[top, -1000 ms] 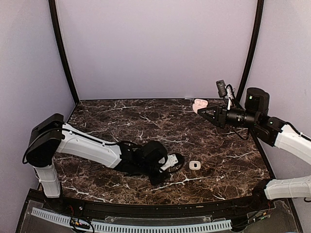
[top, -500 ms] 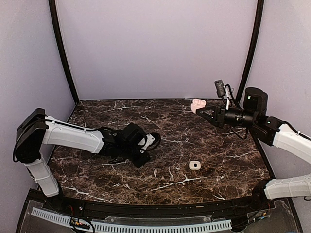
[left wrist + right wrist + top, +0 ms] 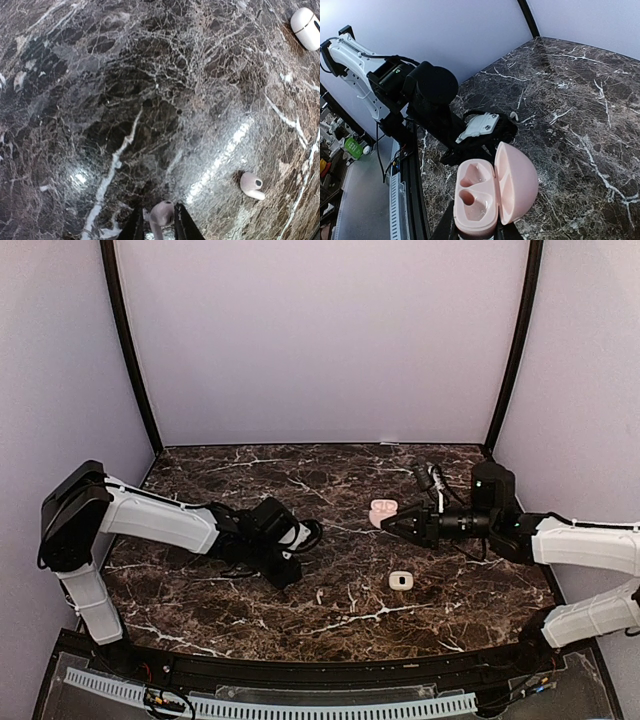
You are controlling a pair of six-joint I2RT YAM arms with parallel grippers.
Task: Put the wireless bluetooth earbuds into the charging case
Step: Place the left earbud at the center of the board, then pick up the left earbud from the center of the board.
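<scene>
Table (image 3: pixel 200 600) in front of me: dark brown marble, white veins, glossy, a few bright glare patches (image 3: pixel 80 177). Pale lavender walls (image 3: pixel 320 340) on three sides, black poles (image 3: pixel 128 350) in both back corners. White slotted strip (image 3: pixel 300 707) along my near edge.

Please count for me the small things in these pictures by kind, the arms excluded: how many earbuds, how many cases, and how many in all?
Earbuds: 2, one lying on the table, one between the fingers of the left gripper
Cases: 2, a white case on the table, a pink case held open in the right gripper
Total: 4
</scene>
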